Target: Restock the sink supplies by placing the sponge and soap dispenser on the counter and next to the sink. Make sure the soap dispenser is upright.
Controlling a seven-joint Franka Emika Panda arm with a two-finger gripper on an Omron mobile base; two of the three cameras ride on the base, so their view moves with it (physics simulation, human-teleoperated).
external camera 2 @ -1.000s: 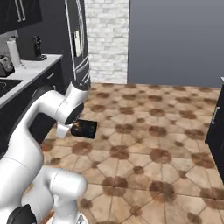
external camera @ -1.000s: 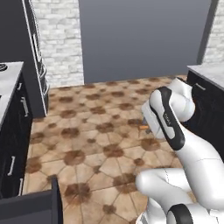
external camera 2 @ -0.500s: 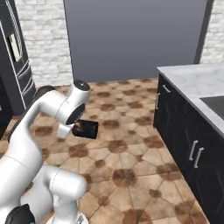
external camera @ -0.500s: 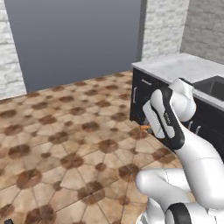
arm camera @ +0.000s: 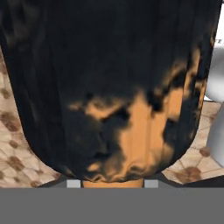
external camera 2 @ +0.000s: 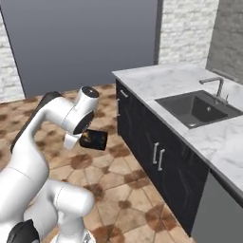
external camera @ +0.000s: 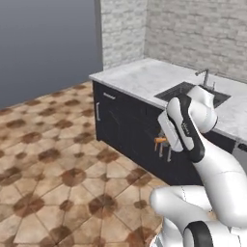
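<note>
Marble counter (external camera: 144, 77) runs along the stone-brick wall (external camera: 202, 34), white-grey and veined, set over dark cabinets (external camera 2: 156, 156) with slim metal handles. Sunk into that counter is the sink (external camera 2: 197, 108), a dark grey rectangular basin; nothing can be made out lying in it. A slim metal faucet (external camera 2: 216, 85) rises at the sink's far rim. Beyond the counter's end, away from the sink, a plain grey wall (external camera 2: 80, 42) closes the room. The floor (external camera: 53, 159) in front of the cabinets is brown patterned tile.

The arm stands on the floor side of the cabinets, well apart from the sink, with its hand held out over the tiles below counter height. The gripper (external camera 2: 84, 140) is clamped on the soap dispenser (external camera 2: 93, 140), a squat black bottle seen in the right base view just beside the white hand. In the hand view the bottle's black body with orange patches (arm camera: 109, 87) sits right against the camera, its orange neck between the finger tips. In the left base view a bit of orange (external camera: 159, 140) pokes out beside the forearm, in front of the cabinet doors. How the bottle is tilted cannot be told.
</note>
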